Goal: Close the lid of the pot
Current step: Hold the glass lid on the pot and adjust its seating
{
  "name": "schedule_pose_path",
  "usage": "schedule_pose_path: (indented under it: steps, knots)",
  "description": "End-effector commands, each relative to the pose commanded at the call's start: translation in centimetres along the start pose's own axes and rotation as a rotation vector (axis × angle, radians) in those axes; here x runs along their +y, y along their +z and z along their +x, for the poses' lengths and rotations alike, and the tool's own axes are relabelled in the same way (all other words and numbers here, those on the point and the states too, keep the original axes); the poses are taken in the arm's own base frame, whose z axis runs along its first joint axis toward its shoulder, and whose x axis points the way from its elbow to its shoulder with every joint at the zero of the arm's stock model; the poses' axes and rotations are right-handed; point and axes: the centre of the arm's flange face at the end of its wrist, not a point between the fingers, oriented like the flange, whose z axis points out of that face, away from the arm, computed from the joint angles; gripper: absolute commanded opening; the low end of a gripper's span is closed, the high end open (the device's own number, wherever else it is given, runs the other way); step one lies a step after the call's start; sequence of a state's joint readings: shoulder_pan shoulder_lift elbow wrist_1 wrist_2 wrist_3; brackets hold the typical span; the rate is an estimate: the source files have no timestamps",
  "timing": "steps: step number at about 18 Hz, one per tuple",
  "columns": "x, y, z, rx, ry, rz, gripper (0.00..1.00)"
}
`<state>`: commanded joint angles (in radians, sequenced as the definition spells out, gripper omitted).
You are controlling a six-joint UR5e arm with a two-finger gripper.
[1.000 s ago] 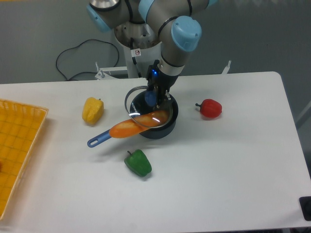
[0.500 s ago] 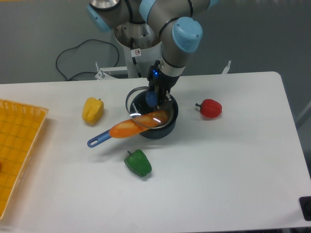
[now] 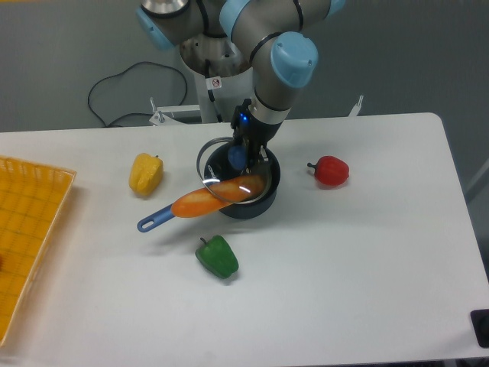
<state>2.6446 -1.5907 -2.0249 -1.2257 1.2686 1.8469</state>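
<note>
Camera view, left to right. Orange tray [image 3: 30, 229] at the far left edge of the white table [image 3: 344, 267], partly cut off by the frame. Yellow pepper [image 3: 146, 173] next, well apart from the tray. Blue handle [image 3: 155, 221] of the pot [image 3: 256, 200] sticks out toward the lower left, its tip between the yellow pepper and the green pepper [image 3: 218, 257], which lies nearer the front edge. An orange, glossy, elongated shape [image 3: 218, 196] runs from the handle up across the pot's front rim; can't tell what it is. Pot sits near table centre, dark and round. Lid [image 3: 218, 164] is tilted over the pot's back-left side, its metal rim raised at the rear-left, the front part low over the pot; not seated flat. Blue knob [image 3: 238, 155] of the lid sits right between the fingers of the gripper [image 3: 246, 153], which comes down from the arm [image 3: 271, 69] above; it looks pinched on the knob. Red pepper [image 3: 330, 170] to the right of the pot, apart from it. Black cable [image 3: 126, 92] loops on the floor behind the table, left of the arm's base.
</note>
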Motion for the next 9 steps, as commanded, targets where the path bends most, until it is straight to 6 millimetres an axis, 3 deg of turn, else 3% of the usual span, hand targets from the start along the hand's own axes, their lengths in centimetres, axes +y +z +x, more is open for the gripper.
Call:
schedule_pose_path:
  steps: [9]
  knots:
    - [0.6, -0.11, -0.29, 0.0, 0.026, -0.002, 0.35]
